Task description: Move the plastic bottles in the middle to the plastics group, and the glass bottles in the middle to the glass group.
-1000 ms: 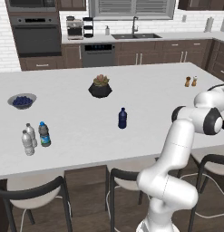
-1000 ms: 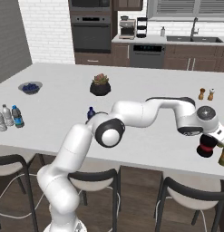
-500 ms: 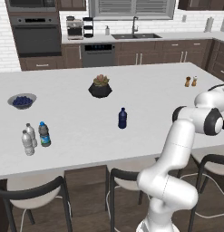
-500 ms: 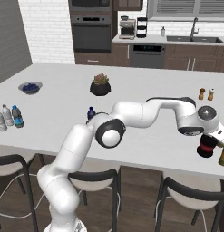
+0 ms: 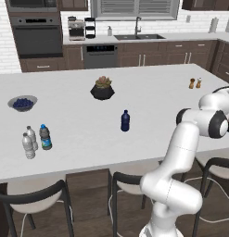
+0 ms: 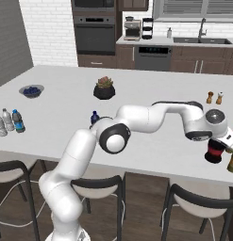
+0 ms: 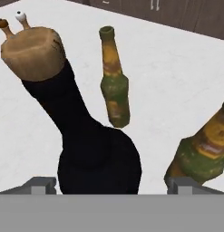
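dark glass, a squat bottle (image 7: 97, 158) with a long neck and a cork-coloured top, stood between the gripper (image 7: 111, 183) tips on the white counter (image 7: 177, 68), which sat wide apart on either side of it and not pressing. in the right base view the same bottle (image 6: 213, 150) showed a red band, close to two green-brown beer bottles (image 7: 114, 81), slim and glossy with worn labels. it looked set down in the glass group, so that step seemed done. the blue bottle (image 5: 125, 121) waited mid-counter, smooth and solid-coloured; far left stood the clear bottles (image 5: 28, 142), ribbed and white-capped, with a blue-labelled bottle (image 5: 45, 137) just beside them. next move, by my judgement: lift clear without knocking the necks, then reach for the blue bottle.
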Controlling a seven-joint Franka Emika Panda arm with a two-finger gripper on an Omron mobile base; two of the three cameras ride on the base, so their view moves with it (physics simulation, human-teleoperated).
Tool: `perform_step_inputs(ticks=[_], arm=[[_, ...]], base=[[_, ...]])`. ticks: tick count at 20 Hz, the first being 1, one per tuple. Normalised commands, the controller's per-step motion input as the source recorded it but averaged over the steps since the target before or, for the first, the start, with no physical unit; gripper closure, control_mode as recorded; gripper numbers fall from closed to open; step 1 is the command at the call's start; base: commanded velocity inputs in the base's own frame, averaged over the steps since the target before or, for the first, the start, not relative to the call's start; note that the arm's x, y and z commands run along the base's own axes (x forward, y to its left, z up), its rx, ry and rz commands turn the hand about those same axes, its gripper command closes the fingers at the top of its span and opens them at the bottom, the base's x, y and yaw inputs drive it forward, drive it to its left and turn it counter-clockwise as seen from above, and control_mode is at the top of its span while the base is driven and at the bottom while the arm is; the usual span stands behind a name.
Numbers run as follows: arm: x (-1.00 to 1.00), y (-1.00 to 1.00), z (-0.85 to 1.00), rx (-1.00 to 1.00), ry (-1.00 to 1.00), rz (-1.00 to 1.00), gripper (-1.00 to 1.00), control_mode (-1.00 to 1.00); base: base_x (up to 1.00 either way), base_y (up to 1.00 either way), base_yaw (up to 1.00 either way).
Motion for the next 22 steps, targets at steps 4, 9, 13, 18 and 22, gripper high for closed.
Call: perform_step_inputs(ticks=[4,9,13,18,22], arm=[[0.00,0.05,0.10,-0.02,0.05,0.00,-1.00,-1.00],[0.00,0.28,0.36,-0.04,0.02,0.00,-1.00,-1.00],[0.00,0.54,0.65,-0.04,0.00,0.00,-1.00,-1.00],[0.00,0.56,0.63,-0.01,0.00,0.00,-1.00,-1.00],[-0.13,0.56,0.35,0.00,-0.08,0.02,-1.00,-1.00]], base=[[0.00,0.00,0.00],[0.00,0.00,0.00],[0.00,0.00,0.00],[0.00,0.00,0.00],[0.00,0.00,0.00]])
